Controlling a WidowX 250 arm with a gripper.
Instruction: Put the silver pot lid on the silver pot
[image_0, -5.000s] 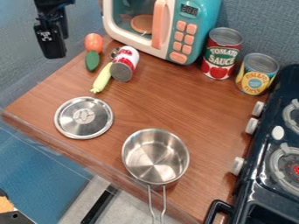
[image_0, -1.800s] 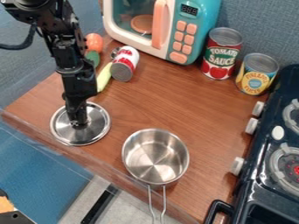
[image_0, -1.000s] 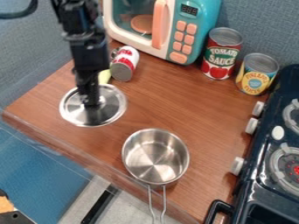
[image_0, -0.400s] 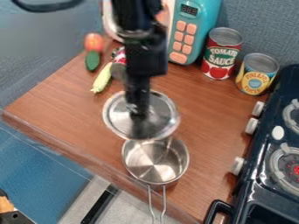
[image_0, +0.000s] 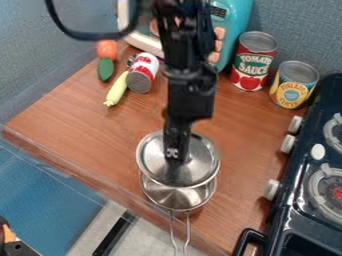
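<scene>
Above the silver pot (image_0: 176, 198), toward the side opposite its handle (image_0: 188, 233), a black claw (image_0: 176, 158) grasps the silver lid (image_0: 153, 156).

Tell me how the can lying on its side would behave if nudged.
The can would probably roll, its curved side being down on the counter. Its gray end suggests stiff metal, though the yellow vegetable alongside might block it.

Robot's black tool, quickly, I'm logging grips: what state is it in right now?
Tool: closed, holding the silver lid over part of the silver pot.
</scene>
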